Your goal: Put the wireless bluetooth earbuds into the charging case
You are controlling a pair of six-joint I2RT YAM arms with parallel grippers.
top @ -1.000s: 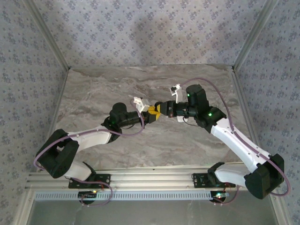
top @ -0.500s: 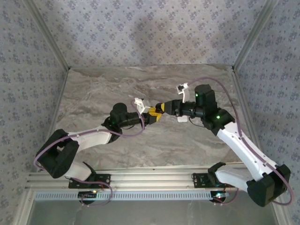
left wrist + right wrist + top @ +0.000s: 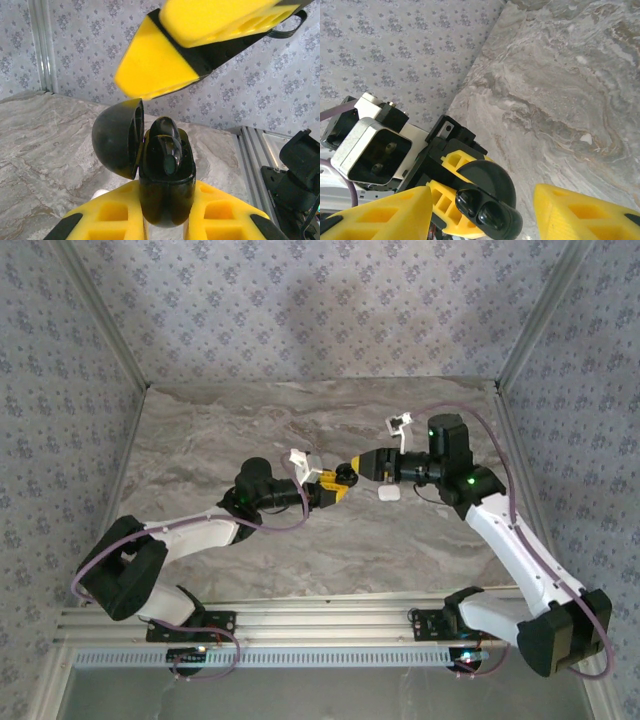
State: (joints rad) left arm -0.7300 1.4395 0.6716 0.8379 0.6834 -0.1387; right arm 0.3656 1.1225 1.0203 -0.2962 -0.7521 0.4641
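My left gripper point(image 3: 336, 485) is shut on a glossy black charging case point(image 3: 167, 192) and holds it above the table, lid point(image 3: 117, 145) swung open to the left. Two black wireless bluetooth earbuds point(image 3: 485, 212) sit side by side in the case's wells; one bud point(image 3: 169, 150) stands up at the case mouth. My right gripper point(image 3: 360, 468) is open just right of the case, its yellow fingers point(image 3: 585, 210) wide apart and touching nothing. From the left wrist view, one right finger point(image 3: 200, 45) hangs over the case.
A small white rounded object point(image 3: 389, 494) lies on the marble table point(image 3: 250, 430) just below the right gripper, also seen past the left fingers point(image 3: 100, 192). Patterned walls enclose the table on three sides; an aluminium rail point(image 3: 300, 625) runs along the near edge.
The right gripper has opened and pulled back to the right, away from the case. The left arm keeps holding the case in the same spot.
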